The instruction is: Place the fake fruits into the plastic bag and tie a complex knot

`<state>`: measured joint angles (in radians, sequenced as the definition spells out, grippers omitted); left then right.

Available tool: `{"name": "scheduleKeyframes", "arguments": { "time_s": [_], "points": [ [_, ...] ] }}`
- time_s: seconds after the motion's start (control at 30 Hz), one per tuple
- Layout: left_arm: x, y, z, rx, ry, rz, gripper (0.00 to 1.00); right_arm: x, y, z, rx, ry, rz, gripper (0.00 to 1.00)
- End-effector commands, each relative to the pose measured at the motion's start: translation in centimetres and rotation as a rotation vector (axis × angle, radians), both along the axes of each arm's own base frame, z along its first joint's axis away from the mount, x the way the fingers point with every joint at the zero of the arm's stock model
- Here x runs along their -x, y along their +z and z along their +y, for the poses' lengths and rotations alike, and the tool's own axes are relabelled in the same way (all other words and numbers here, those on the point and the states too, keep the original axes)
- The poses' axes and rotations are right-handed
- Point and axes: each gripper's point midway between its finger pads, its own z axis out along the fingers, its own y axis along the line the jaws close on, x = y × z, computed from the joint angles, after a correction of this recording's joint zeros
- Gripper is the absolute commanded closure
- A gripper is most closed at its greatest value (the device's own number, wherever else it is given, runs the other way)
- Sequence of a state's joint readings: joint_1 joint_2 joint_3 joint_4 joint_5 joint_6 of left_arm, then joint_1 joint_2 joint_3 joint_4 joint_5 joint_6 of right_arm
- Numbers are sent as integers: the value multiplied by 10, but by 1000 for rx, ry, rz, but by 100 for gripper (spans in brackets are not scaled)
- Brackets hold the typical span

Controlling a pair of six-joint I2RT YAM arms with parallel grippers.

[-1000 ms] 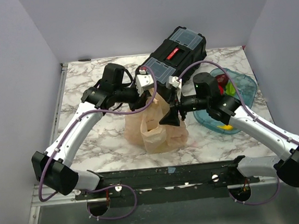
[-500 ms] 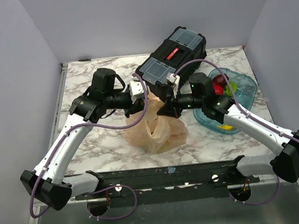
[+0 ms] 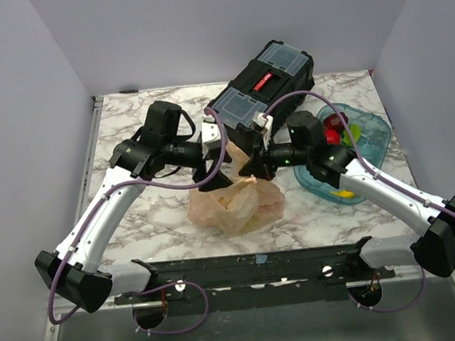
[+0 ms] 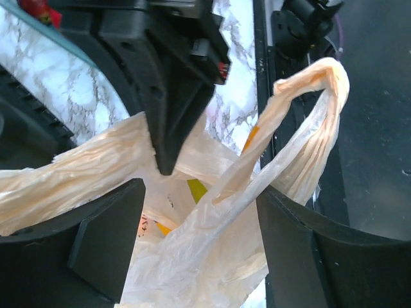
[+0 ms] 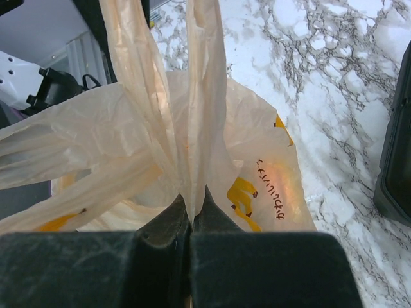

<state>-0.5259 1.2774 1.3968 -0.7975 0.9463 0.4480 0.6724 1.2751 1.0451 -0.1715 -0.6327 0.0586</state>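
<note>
- The right gripper [image 5: 191, 206] is clamped tight, with no gap between its black fingers. It pinches the gathered handle strips [image 5: 192, 96] of the thin, crinkly, translucent peach plastic bag [image 5: 257, 147].
- Two strips rise side by side from the pinch, and the bag's body spreads below and to both sides.
- The left gripper [image 4: 200, 192] stands wide, its two black fingers well apart. A twisted handle loop [image 4: 308, 109] and loose film of the bag pass through the gap, and it grips nothing.
- Both grippers meet just in front of the black rectangular toolbox with clear-lidded compartments [image 3: 268, 83], the left gripper [image 3: 213, 144] beside the right gripper [image 3: 247, 167].
- The bag [image 3: 234, 206] slumps on the white marbled surface [image 3: 144, 218], on the near side of the toolbox, directly under the grippers.
- Yellow patches show through the film; whether they are print or fruit cannot be told.
- The translucent blue oval tray [image 3: 375, 129] sits beside the toolbox on the right arm's side.
- Small glossy toy fruits [image 3: 334, 133], red, green and yellow, lie in the tray.
</note>
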Motion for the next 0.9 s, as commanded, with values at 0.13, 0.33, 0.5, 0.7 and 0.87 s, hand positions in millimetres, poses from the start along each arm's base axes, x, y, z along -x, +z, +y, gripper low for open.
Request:
{"name": "scheduleKeyframes", "arguments": {
  "time_s": [0.13,0.33,0.5,0.7,0.87],
  "points": [
    [37,4,6,37,-218,-58,26,12,3,-4,0,39,-16,99],
    [47,-15,12,-12,-313,-78,23,13,3,-5,3,44,-13,99],
    [39,-30,4,-62,-334,-118,22,14,1,-4,4,51,-7,99],
    [48,-47,-2,-101,-402,-123,27,14,3,-5,5,49,-11,99],
    [54,-62,-5,-146,-441,-111,38,14,3,-6,6,46,-12,99]
  ]
}}
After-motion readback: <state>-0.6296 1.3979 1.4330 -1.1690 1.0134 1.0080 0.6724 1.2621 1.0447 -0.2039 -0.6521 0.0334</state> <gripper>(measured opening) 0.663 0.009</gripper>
